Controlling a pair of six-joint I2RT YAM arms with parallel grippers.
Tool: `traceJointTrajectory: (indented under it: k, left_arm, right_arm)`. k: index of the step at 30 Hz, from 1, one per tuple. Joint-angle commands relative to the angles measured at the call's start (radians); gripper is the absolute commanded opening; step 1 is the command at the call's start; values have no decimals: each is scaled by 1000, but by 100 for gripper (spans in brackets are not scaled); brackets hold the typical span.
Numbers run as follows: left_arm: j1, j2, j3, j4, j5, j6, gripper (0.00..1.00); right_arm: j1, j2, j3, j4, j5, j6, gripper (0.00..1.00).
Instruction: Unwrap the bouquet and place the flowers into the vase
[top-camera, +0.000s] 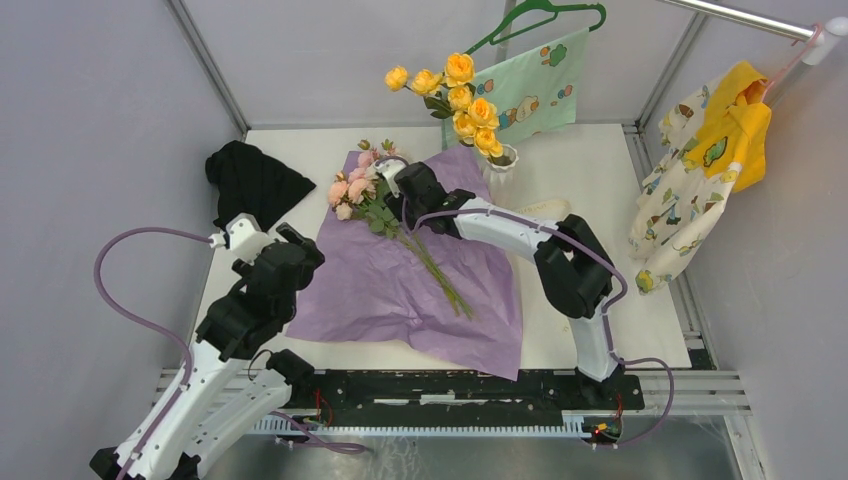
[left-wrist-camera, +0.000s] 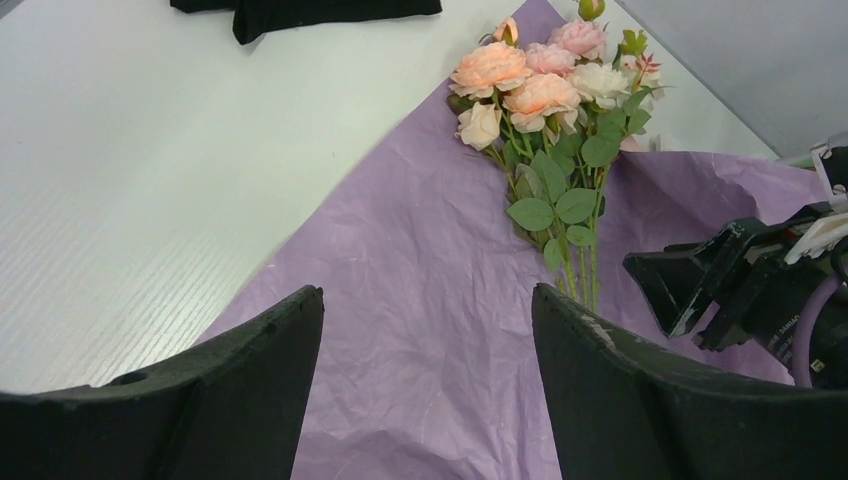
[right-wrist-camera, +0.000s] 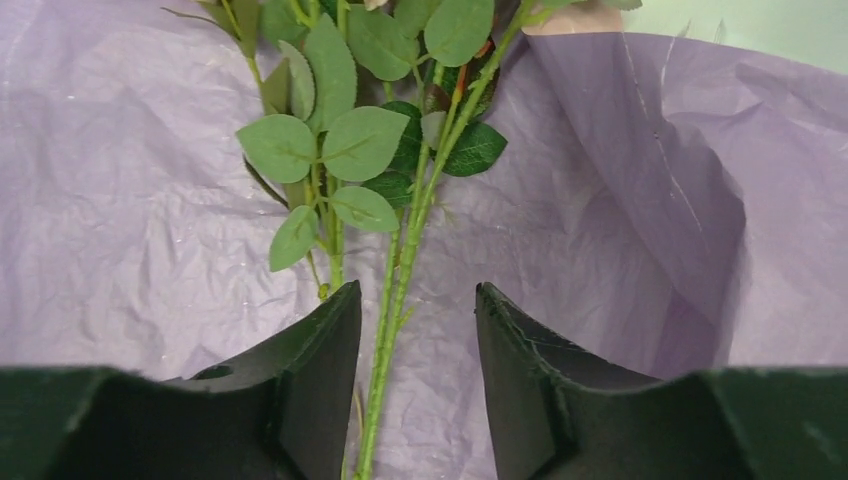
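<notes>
Your right hand (right-wrist-camera: 417, 300) straddles the stems (right-wrist-camera: 404, 270), half-narrowed, not gripping; gather every stem before pinching. Left hand (left-wrist-camera: 428, 295) hangs wide.

Vase (top-camera: 503, 160) largely in view below yellow roses (top-camera: 462, 95); black cloth (left-wrist-camera: 300, 12) cut by left wrist view's top edge.

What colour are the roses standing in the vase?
They're yellow: the roses in the vase show best from the top camera.

light: bright, even, diffuse | shadows: soft, faint | focus: sharp | fingers (right-wrist-camera: 310, 390): dark, slightly soft
</notes>
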Motion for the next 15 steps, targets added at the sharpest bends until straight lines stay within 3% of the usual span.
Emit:
traceJointTrajectory:
  k: [1,15]
  left_arm:
    - [-2,14,-8,37,-8,-28,82]
    - [-2,18,-17,49,10,-21,82]
  right_arm:
    - [2,27,62,-5,-110,9,50]
    - [28,154,170,-47,-169,-10,48]
